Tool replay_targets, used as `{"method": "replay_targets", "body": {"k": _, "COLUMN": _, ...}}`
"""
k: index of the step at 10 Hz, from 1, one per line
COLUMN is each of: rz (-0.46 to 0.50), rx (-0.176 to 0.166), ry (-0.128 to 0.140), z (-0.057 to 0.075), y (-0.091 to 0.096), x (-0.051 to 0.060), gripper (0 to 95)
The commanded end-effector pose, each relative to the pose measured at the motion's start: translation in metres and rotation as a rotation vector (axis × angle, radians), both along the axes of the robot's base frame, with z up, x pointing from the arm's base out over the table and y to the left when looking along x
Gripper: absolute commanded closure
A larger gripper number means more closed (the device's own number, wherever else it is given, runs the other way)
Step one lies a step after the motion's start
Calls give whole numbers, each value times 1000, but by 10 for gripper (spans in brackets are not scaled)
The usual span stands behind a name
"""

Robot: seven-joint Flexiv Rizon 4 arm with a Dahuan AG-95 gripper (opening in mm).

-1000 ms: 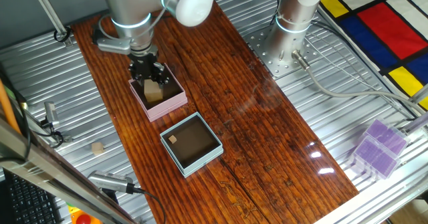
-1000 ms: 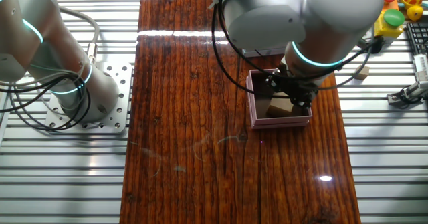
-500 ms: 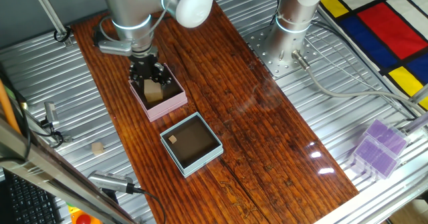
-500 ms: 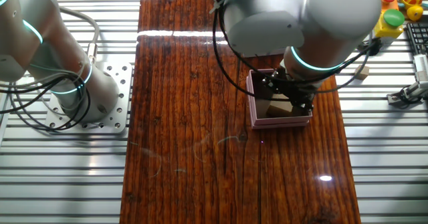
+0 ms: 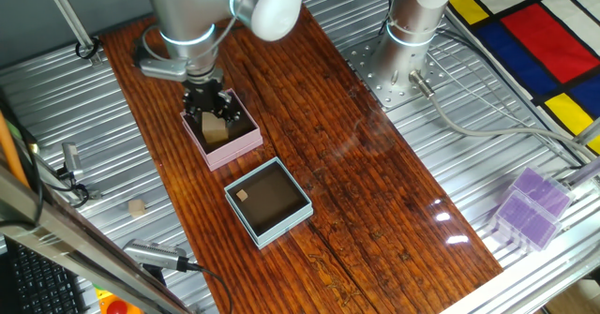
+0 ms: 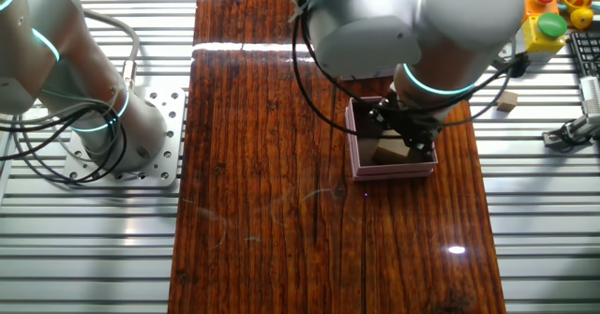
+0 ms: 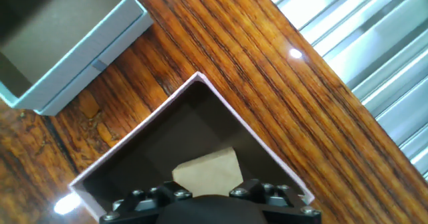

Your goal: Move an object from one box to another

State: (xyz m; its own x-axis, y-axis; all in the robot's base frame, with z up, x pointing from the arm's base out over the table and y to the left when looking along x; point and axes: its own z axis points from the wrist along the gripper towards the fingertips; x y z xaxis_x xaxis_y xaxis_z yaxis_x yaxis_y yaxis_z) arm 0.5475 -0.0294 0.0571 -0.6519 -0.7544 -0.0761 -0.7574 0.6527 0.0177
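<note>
The tan wooden cube (image 5: 216, 129) lies inside the pink box (image 5: 236, 145), which has a dark brown inside. My gripper (image 5: 209, 108) is lowered into that box right over the cube, with its jaws spread on either side of it. In the other fixed view the cube (image 6: 393, 151) shows just under the black fingers in the pink box (image 6: 394, 171). In the hand view the cube (image 7: 207, 170) sits at the bottom between the finger mounts, inside the pink box (image 7: 257, 144). The light blue box (image 5: 269, 201) stands in front, also seen in the hand view (image 7: 80, 43).
A much smaller tan block (image 5: 242, 196) lies in the light blue box. Another small block (image 5: 138, 206) lies on the metal slats at the left. A second robot base (image 5: 403, 61) stands at the back. A purple item (image 5: 530, 206) lies at the right.
The arm has shifted slightly and the gripper has sunk a little lower around the cube. The cube and both boxes have not moved.
</note>
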Motion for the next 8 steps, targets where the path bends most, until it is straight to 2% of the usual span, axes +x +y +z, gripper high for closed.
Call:
{"method": "replay_targets", "body": {"k": 1, "rz": -116, "rx": -5, "ry": 25, "z": 22, "y": 2, "x": -2, "gripper": 950}}
{"method": "replay_targets", "body": {"k": 3, "rz": -285, "rx": -7, "ry": 42, "z": 55, "y": 10, "x": -7, "gripper": 950}}
{"method": "replay_targets", "body": {"k": 5, "rz": -438, "rx": 0, "ry": 73, "z": 82, "y": 28, "x": -13, "gripper": 950}}
{"method": "replay_targets", "body": {"k": 8, "rz": -575, "rx": -9, "ry": 90, "z": 104, "y": 74, "x": -25, "gripper": 950}}
